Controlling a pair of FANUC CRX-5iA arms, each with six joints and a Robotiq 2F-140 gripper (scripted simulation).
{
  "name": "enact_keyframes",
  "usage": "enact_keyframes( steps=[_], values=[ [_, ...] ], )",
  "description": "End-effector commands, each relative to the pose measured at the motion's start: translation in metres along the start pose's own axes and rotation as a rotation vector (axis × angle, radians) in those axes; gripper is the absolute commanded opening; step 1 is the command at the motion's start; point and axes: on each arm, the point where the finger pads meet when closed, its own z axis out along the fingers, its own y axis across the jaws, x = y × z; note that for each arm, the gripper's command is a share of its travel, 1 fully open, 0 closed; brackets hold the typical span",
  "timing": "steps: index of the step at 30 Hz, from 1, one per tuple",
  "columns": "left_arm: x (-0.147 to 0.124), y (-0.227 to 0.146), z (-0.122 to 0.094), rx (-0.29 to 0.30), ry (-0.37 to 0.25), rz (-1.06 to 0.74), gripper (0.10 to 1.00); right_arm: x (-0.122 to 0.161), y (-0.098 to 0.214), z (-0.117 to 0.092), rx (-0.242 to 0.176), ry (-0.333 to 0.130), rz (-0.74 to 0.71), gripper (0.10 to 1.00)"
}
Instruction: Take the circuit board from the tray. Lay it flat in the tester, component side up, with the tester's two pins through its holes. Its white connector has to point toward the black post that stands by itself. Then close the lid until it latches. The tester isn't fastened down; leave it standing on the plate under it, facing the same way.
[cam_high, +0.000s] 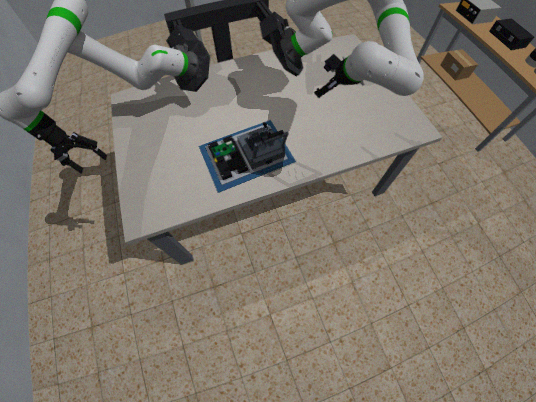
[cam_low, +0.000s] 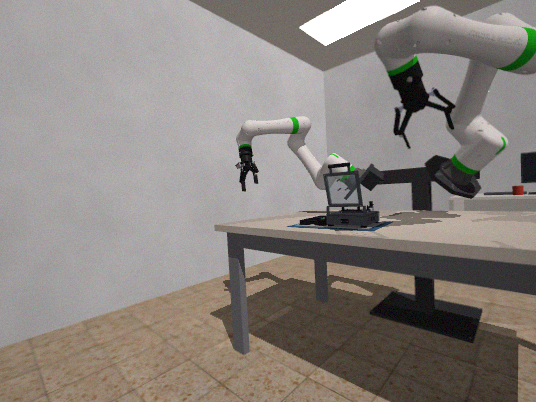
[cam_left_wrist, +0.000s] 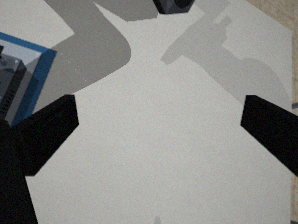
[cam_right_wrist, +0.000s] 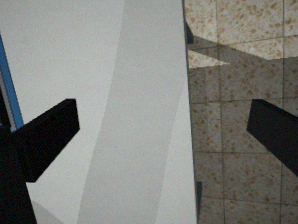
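The green circuit board (cam_high: 223, 149) lies in the black tray (cam_high: 235, 166); its white connector cannot be made out clearly. The dark grey tester (cam_high: 266, 159) (cam_low: 352, 219) stands beside the tray on the blue plate (cam_high: 227, 185) (cam_left_wrist: 39, 75) (cam_right_wrist: 9, 85), its clear-paned lid (cam_low: 359, 190) standing up open. A small black post (cam_low: 371, 205) rises at the tester's side. My left gripper (cam_high: 325, 78) (cam_low: 430, 137) (cam_left_wrist: 159, 110) is open and empty, above the table beyond the tester's side. My right gripper (cam_high: 93, 164) (cam_low: 250, 186) (cam_right_wrist: 163, 114) is open and empty, high near the table's end on the tray side.
The table (cam_high: 350, 130) (cam_low: 450, 235) carries the plate. Its edge and the floor show between the right gripper's fingers. The arms' dark stand (cam_high: 222, 42) is behind the table. A shelf with boxes (cam_high: 459, 65) stands apart at the side.
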Motion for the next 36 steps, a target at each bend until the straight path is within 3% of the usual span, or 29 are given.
enact_keyframes(
  steps=[1,6,8,10,13,23,25,27,36],
  values=[
    [0.003,0.002,-0.004,0.001,0.0,0.0,1.0,-0.041,0.038,-0.021,-0.035,-0.023,0.158,1.0],
    [0.004,0.002,-0.005,0.001,0.0,0.0,1.0,-0.081,0.064,-0.047,-0.082,-0.042,0.313,1.0],
    [0.004,0.002,-0.005,0.001,0.0,0.0,1.0,-0.081,0.064,-0.047,-0.082,-0.042,0.313,1.0],
    [0.004,0.001,-0.005,0.001,-0.002,-0.002,1.0,-0.11,0.079,-0.067,-0.118,-0.052,0.424,1.0],
    [0.005,-0.009,-0.007,0.006,-0.017,-0.033,1.0,-0.131,0.088,-0.083,-0.145,-0.057,0.503,1.0],
    [0.025,-0.096,-0.021,0.071,-0.137,-0.286,1.0,-0.199,0.103,-0.142,-0.248,-0.065,0.772,1.0],
    [0.025,-0.096,-0.021,0.071,-0.137,-0.286,1.0,-0.199,0.103,-0.142,-0.248,-0.065,0.772,1.0],
    [0.036,-0.127,-0.025,0.103,-0.172,-0.372,1.0,-0.22,0.104,-0.163,-0.286,-0.063,0.864,1.0],
    [0.068,-0.197,-0.03,0.197,-0.242,-0.569,1.0,-0.261,0.097,-0.209,-0.374,-0.053,1.054,1.0]
  ],
)
